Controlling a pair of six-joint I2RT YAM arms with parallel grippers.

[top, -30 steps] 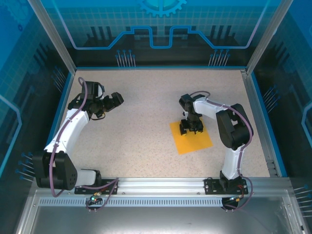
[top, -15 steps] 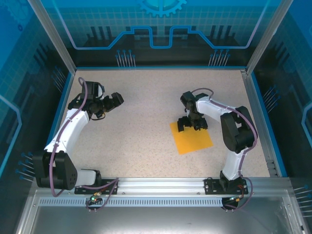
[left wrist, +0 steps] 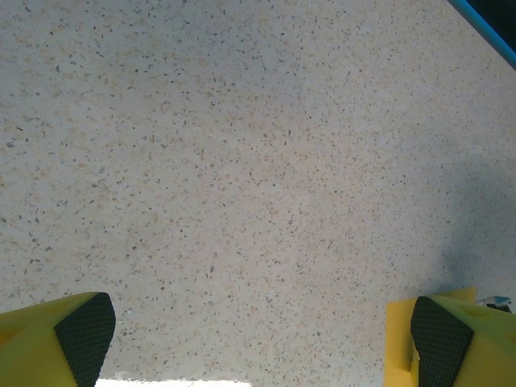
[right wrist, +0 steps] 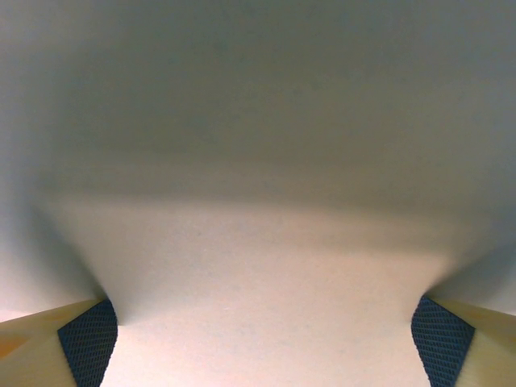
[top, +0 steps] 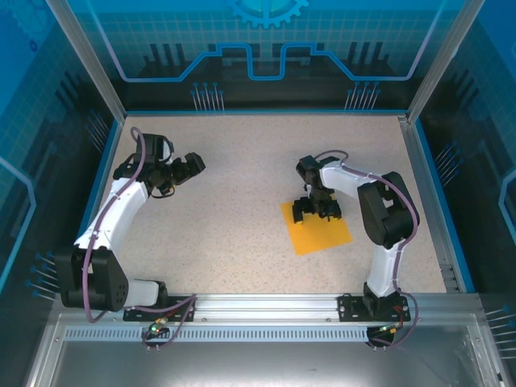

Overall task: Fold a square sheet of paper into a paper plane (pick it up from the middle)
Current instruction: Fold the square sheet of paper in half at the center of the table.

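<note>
Right hand (top: 317, 211) is spread wide, nothing in it. It sits low over the square sheet of paper (top: 324, 235), on the sheet's far-left part, fingers straddling roughly left to right in the top view. The sheet lies flat on the bench (top: 234, 210), right of centre, turned only slightly with one edge roughly facing the arm bases. No fold in it, so no plane started. It's a square, so there's no long axis to line up with, only the diagonals. The relation you care about is that the sheet's middle lies just on the near side of the right hand, toward the bases and a touch right. So my guess is you need a short pull back before you pinch at the middle. In the right wrist view the right hand (right wrist: 264, 343) shows dark pads (right wrist: 87, 343) far apart at the bottom corners. The surface between them is a pale blur, so you can't tell whether the tips touch the paper. Left hand (top: 194, 166) is also spread and empty, parked over bare bench on the far left, well apart from the sheet. Its wrist view shows the left hand (left wrist: 262, 334) over nothing but speckled bench top. The right arm is much the nearer, so the pick-up is its job. Risk is thin paper sliding or wrinkling when pinched flat.
</note>
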